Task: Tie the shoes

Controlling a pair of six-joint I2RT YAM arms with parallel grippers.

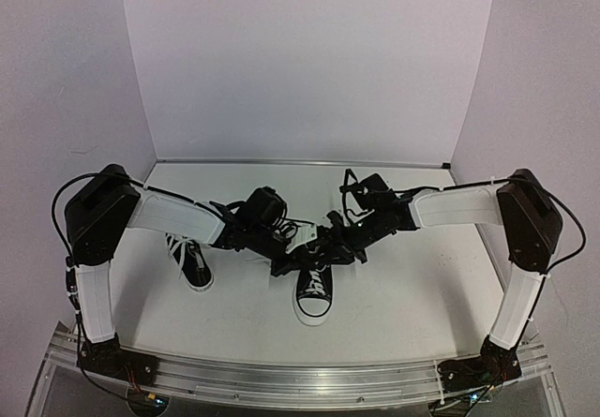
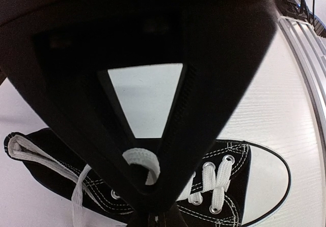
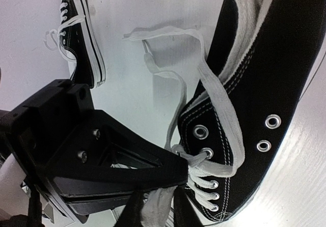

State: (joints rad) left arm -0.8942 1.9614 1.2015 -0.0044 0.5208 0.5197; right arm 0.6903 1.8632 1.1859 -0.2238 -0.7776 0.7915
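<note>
A small black canvas sneaker with white toe cap [image 1: 315, 290] is set mid-way across the white table [image 1: 422, 295], beneath both grippers. A loop of its white lace [image 2: 142, 161] is pinched in the clenched left gripper [image 2: 146, 188]. The right gripper [image 3: 155, 214] appears to be clamped on the lace too. No finished bow is seen, and the second sneaker [image 1: 192, 265], to the left, appears untied as well.

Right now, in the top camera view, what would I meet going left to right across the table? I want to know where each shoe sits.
In order: left arm's elbow → left shoe → centre shoe → right arm's elbow.
</note>
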